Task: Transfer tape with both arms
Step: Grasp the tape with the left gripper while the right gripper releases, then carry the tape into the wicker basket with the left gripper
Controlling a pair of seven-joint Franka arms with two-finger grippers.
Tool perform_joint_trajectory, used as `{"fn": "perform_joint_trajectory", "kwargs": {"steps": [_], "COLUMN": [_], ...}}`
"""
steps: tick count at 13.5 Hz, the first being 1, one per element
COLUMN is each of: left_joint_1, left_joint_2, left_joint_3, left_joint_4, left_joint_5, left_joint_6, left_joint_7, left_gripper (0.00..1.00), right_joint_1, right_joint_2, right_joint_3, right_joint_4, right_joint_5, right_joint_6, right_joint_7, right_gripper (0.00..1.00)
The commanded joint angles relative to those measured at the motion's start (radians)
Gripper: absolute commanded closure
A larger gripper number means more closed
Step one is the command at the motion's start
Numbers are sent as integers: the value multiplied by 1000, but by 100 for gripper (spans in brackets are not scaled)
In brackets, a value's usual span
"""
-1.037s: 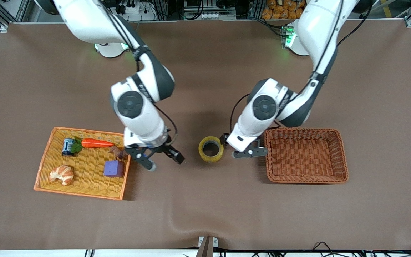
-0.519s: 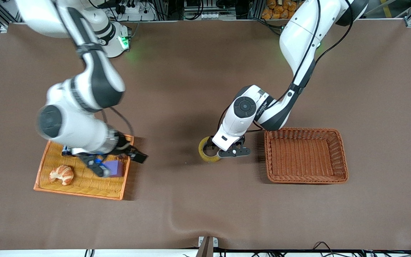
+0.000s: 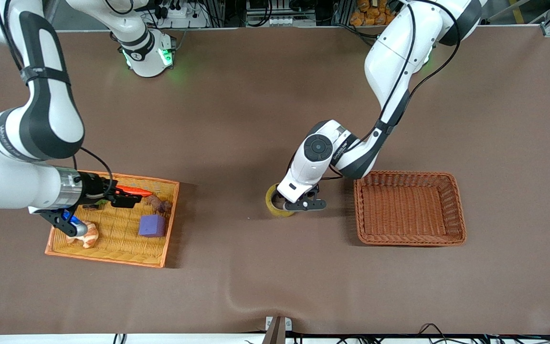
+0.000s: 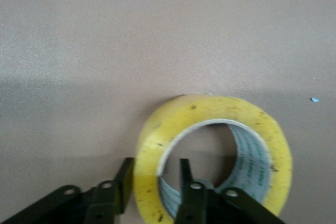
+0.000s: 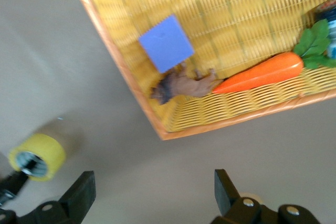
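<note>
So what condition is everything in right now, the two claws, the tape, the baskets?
left gripper: down at the tape, one finger inside the ring, one outside its wall.
tape: lying flat on the table, not lifted.
right gripper: open, holding nothing, over the yellow tray.
yellow tray: holds a carrot, a purple cube and other small items.
brown basket: empty.
</note>
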Motion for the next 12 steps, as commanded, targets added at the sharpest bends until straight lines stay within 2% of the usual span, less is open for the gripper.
{"fn": "perform_joint_trajectory", "kwargs": {"steps": [1,3,4,6,8,10,12], "left_joint_1": [0,6,15,70,171,273,342], "left_joint_2": [4,-17,-43,-159,-279,-368,-411], "left_joint_3": [8,8,8,7,-4,-7,-7], "left_joint_4": [21,18,16,-16,-89,-164,-238], "left_joint_5": [46,48,48,49,48,34,34], "left_joint_6": [0,-25,-69,-179,-236,-241,-241], "left_joint_7": [-29,-29,-31,-12,72,211,337], "left_gripper": [100,100,100,100,100,100,100], "right_joint_1": [-88,-120,-119,-102,-71,-20,-18], "right_joint_2": [-102,-171,-224,-298,-337,-357,-351], "right_joint_3": [12,12,12,15,18,23,20], "right_joint_4": [-165,-258,-312,-370,-363,-287,-231], "right_joint_5": [4,-23,-68,-157,-226,-327,-337], "right_joint_6": [13,47,82,125,127,116,75], "right_joint_7": [-188,-302,-334,-344,-344,-347,-352], "right_gripper": [0,0,0,0,0,0,0]}}
